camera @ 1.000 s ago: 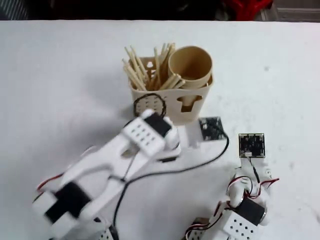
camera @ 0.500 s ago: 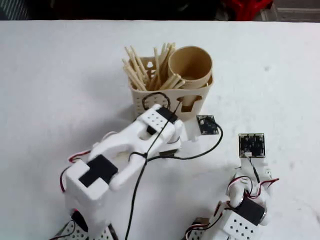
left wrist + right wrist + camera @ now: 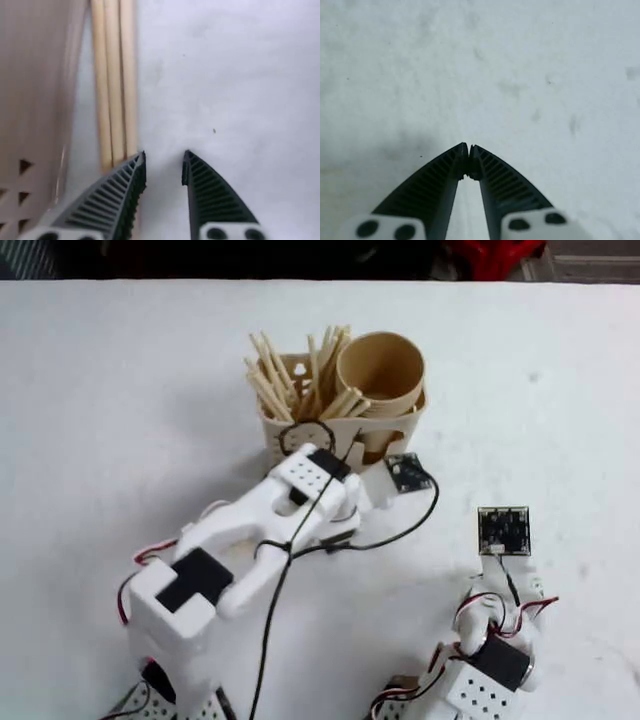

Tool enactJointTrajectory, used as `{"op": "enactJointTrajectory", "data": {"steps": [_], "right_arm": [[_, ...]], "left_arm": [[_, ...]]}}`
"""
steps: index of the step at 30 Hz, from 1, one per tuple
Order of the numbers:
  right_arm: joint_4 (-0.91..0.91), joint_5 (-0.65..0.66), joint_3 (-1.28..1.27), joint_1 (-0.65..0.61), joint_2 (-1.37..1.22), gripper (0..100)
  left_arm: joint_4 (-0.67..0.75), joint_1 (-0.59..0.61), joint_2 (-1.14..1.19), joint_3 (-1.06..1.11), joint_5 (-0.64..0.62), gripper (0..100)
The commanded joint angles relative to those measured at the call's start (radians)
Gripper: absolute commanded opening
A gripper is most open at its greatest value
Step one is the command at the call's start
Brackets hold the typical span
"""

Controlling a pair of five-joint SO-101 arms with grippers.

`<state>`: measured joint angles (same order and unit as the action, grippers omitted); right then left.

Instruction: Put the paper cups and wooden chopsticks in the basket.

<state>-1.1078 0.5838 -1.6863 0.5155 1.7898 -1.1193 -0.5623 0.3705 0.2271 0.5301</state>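
Left gripper (image 3: 164,165) gapes beside basket (image 3: 410,430) holding chopsticks (image 3: 285,385) and cup (image 3: 382,370).

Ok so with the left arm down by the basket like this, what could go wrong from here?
The three loose wooden chopsticks lie beside the beige plastic basket's wall, and the left arm's open jaws straddle bare table beside them, one finger over them partway along. Closing now would likely grab nothing or flick them. Sliding sideways could shove the basket, where packed sticks already lean out.
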Motion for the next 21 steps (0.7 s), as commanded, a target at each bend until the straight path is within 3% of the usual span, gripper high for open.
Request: {"op": "enactJointTrajectory", "data": {"steps": [1, 7, 21], "right_arm": [[-0.005, -0.003, -0.005, -0.005, 0.007, 1.8], [-0.005, -0.003, -0.005, -0.005, 0.007, 1.8], [-0.005, -0.003, -0.005, -0.005, 0.005, 1.8]], "left_arm": [[-0.006, -0.03, -0.028, -0.008, -0.005, 12], [-0.011, 0.015, -0.125, -0.003, -0.003, 12], [0.061, 0.073, 0.025, -0.069, 0.005, 12]]}}
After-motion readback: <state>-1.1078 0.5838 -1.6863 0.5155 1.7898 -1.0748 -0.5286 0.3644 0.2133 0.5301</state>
